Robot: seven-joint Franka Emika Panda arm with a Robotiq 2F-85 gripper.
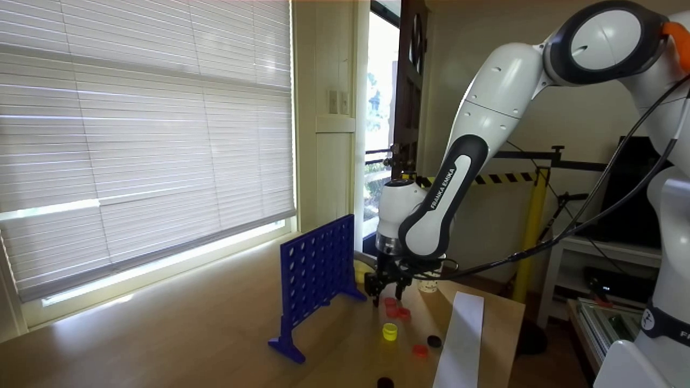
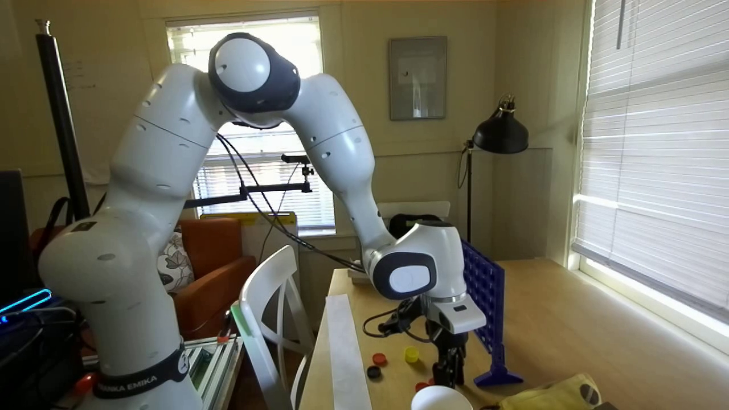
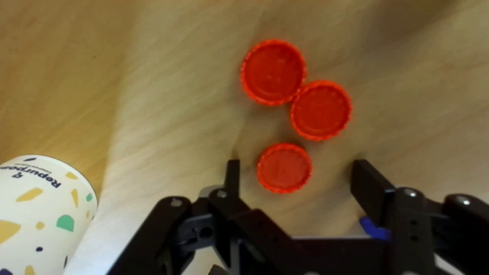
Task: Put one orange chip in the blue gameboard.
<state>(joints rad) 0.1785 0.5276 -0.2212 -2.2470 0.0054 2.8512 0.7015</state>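
Wrist view: the end effector (image 3: pixel 296 168) is spread wide and grips nothing, its fingertips (image 3: pixel 233 177) standing clear on either side of a small, flat orange-red chip (image 3: pixel 284 168) with a ridged rim, lying on the counter (image 3: pixel 172 114). Two matching discs (image 3: pixel 273 72), touching each other, lie near it. Off to one side is a patterned paper cup (image 3: pixel 42 217), its contents hidden. In an exterior view, the blue gameboard (image 1: pixel 317 269) stands upright, light showing through several round holes; a round yellow piece (image 1: pixel 390 332) sits nearby.
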